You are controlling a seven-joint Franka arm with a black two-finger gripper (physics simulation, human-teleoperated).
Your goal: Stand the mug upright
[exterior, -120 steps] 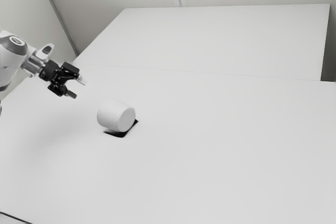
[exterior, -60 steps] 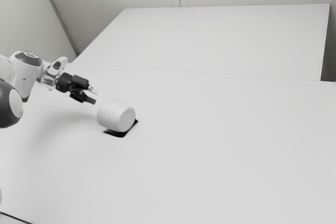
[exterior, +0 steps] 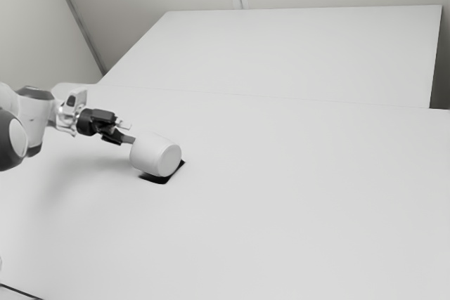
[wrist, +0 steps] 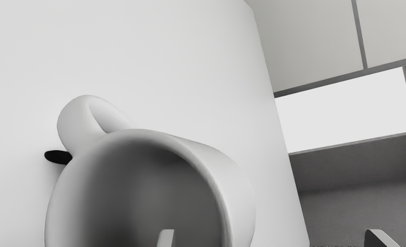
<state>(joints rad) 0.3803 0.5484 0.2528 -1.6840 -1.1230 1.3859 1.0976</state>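
Claw [exterior: 131, 133] gapes beside the tipped mug [exterior: 155, 154], black patch [exterior: 163, 180] beneath

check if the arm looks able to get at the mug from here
Probably yes: the open gripper is close to the mug, one finger lined up with its mouth, the other outside the rim, with nothing visible blocking the way.

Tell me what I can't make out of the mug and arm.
Handle: exterior view, hidden behind the mug.
Rest of the rim: wrist view, cut off by the bottom edge.
Outer base: wrist view, behind the mug's walls.
Start of the arm: exterior view, past the left edge.
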